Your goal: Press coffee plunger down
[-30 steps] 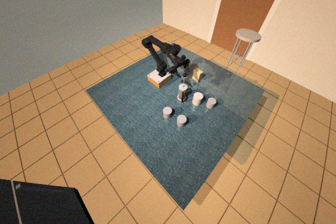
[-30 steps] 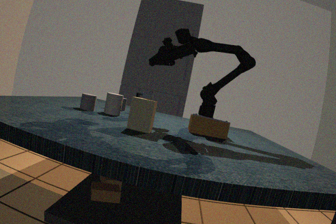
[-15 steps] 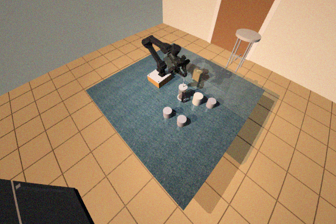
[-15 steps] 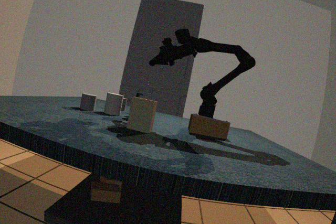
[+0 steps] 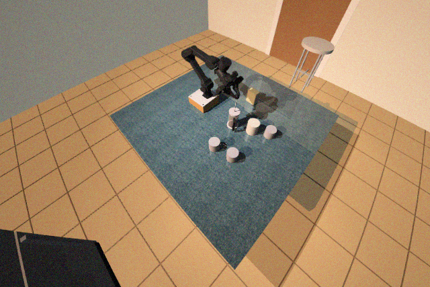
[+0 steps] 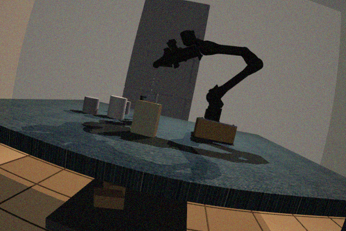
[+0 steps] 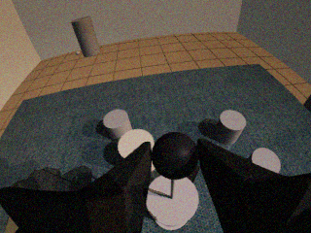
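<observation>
The coffee press stands upright on the blue mat; its pale round lid (image 5: 234, 111) (image 7: 182, 206) shows, while in the exterior view the body is mostly hidden behind a yellow block. The thin plunger rod (image 5: 236, 104) (image 6: 152, 83) rises well above the lid, so the plunger is up. The round black plunger knob (image 7: 175, 157) tops the rod. My gripper (image 5: 237, 96) (image 6: 156, 64) (image 7: 174, 146) is shut on the knob, with one finger on each side of it, high above the lid. The arm reaches forward and down from its base.
The yellow block (image 5: 251, 96) (image 6: 145, 118) stands beside the press, toward the exterior camera. A larger white cylinder (image 5: 252, 127) (image 6: 116, 107) (image 7: 135, 142) stands close to the press. Smaller pale cylinders (image 5: 270, 132) (image 5: 213, 144) (image 5: 232, 155) stand farther out. A stool (image 5: 316, 45) stands beyond the mat.
</observation>
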Tool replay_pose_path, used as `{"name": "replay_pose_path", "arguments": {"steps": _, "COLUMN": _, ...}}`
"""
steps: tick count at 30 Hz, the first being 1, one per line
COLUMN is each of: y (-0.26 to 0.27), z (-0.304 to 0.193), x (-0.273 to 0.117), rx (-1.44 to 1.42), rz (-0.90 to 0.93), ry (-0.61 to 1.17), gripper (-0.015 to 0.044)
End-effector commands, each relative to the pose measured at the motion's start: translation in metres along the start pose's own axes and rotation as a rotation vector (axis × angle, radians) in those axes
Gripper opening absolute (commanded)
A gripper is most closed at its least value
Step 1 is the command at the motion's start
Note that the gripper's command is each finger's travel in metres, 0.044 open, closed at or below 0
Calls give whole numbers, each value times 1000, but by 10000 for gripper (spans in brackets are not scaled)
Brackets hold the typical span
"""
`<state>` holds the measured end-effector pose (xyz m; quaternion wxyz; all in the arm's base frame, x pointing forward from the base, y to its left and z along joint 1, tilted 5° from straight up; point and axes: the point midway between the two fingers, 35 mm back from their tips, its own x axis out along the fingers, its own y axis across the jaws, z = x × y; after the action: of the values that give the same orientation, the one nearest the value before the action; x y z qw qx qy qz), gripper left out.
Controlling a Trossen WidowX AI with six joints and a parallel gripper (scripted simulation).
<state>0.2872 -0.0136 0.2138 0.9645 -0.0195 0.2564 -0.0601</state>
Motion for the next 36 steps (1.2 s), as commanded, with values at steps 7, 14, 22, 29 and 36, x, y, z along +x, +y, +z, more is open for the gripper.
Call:
{"name": "replay_pose_path", "arguments": {"steps": 7, "y": 1, "z": -18, "x": 13, "rx": -5, "rz": 1, "ry": 18, "gripper": 125}}
{"name": "replay_pose_path", "arguments": {"steps": 14, "y": 1, "z": -27, "x": 21, "rx": -5, "rz": 1, "ry": 17, "gripper": 125}}
{"name": "replay_pose_path", "arguments": {"steps": 22, "y": 1, "z": -37, "x": 29, "rx": -6, "rz": 1, "ry": 17, "gripper": 125}}
{"name": "replay_pose_path", "arguments": {"steps": 29, "y": 1, "z": -47, "x": 36, "rx": -6, "rz": 1, "ry": 17, "gripper": 125}}
{"name": "replay_pose_path", "arguments": {"steps": 36, "y": 1, "z": -56, "x": 43, "rx": -6, "rz": 1, "ry": 17, "gripper": 125}}
